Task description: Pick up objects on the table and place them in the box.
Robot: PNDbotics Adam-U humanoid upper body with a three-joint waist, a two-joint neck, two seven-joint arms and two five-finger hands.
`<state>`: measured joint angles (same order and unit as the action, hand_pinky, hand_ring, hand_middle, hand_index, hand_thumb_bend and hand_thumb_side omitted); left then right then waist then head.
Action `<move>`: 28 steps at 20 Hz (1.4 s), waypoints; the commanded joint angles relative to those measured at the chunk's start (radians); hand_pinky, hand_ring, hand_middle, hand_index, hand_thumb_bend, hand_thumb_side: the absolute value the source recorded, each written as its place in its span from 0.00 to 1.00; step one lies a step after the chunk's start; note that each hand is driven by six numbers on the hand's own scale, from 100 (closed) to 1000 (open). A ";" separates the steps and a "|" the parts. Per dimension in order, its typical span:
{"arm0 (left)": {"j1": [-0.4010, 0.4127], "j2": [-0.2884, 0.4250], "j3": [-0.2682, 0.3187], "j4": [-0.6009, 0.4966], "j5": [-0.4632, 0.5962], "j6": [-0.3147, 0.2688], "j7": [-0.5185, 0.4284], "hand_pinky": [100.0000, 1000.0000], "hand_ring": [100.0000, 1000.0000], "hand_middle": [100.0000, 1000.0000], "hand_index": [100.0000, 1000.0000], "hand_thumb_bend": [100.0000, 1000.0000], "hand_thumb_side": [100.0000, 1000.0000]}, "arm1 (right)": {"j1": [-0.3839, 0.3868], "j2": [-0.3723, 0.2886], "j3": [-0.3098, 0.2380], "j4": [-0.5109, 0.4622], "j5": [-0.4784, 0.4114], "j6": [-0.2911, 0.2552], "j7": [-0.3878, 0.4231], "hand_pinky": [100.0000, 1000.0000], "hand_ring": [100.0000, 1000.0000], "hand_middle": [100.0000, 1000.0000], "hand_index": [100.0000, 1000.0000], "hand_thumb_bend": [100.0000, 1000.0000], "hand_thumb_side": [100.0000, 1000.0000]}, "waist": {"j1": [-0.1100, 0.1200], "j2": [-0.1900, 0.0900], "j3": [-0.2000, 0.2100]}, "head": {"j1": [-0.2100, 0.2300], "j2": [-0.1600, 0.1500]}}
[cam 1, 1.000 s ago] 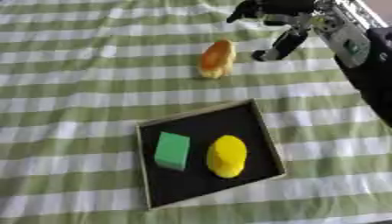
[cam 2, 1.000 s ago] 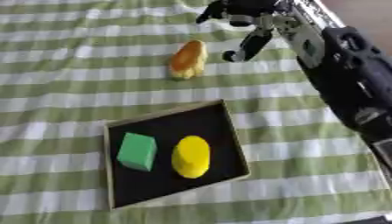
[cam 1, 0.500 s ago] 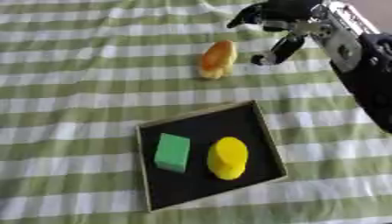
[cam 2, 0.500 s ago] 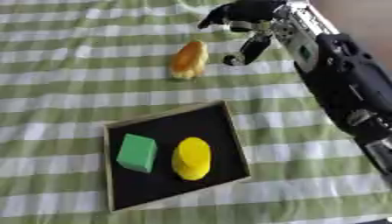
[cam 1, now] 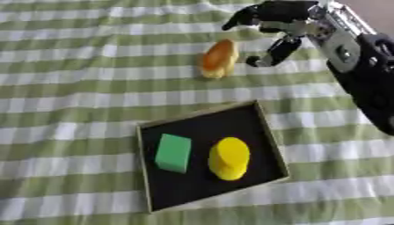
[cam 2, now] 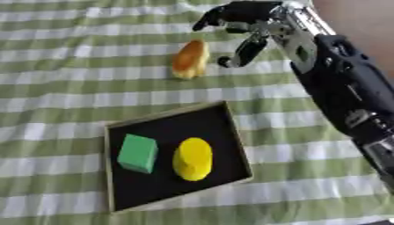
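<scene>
Left eye view: right hand (cam 1: 279,17) spread apart just beside orange object (cam 1: 218,58) on counter (cam 1: 77,88); green block (cam 1: 173,152), yellow piece (cam 1: 229,157) in box (cam 1: 202,122).

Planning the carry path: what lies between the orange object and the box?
Only bare striped cloth lies between the orange object and the box, shown in the left eye view.

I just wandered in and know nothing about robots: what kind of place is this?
Probably a robot practice table. A green-and-white striped tablecloth, a shallow black box holding a green block and a yellow piece, and the right robot hand open beside an orange object.
</scene>
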<state>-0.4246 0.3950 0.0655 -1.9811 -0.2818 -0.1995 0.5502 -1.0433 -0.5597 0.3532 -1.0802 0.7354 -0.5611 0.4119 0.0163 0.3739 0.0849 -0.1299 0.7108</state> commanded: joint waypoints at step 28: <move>-0.019 0.002 0.010 -0.019 0.007 0.001 0.001 0.83 0.83 0.77 0.93 0.00 0.46 | -0.019 0.018 -0.002 0.044 -0.009 0.067 -0.131 0.80 0.74 0.36 0.48 0.00 0.00 | -0.006 -0.004 0.021 | -0.005 -0.018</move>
<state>-0.4331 0.3856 0.0658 -1.9811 -0.2804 -0.1983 0.5514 -1.0439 -0.5312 0.3580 -1.0277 0.7351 -0.4983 0.2971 0.0097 0.3940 0.1051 -0.1338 0.7012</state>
